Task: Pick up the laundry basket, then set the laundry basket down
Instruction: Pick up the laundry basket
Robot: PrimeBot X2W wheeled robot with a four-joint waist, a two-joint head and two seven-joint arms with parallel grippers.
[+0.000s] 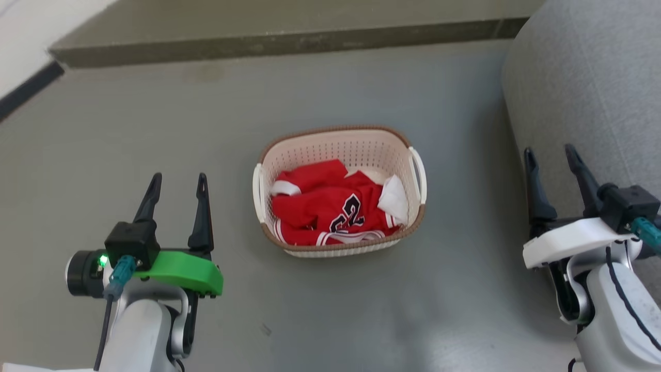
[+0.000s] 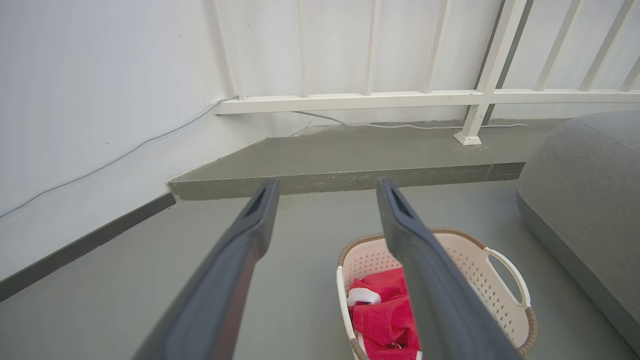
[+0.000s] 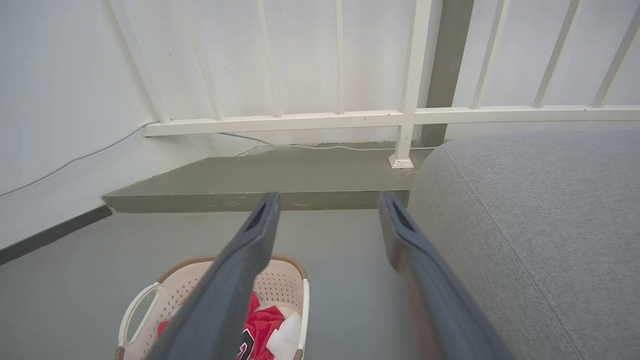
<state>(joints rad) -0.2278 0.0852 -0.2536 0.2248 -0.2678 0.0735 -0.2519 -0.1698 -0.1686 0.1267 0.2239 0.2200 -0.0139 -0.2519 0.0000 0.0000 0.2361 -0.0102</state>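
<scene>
Head view: cream perforated plastic laundry basket, rounded-rectangular, brown woven-look rim, on smooth grey floor between left gripper and right gripper, well apart from both; fingers of each spread, holding nothing. Left wrist view: laundry basket lower right, red jersey inside. Right wrist view: laundry basket lower left, textured grey cushion right.

Both arms raised and forward, grippers spread.
The left gripper rides on a green wrist plate above a pale forearm, its two dark fingers parted. The right gripper sits on a white wrist plate, fingers likewise apart. Both pairs lean slightly inward.
</scene>
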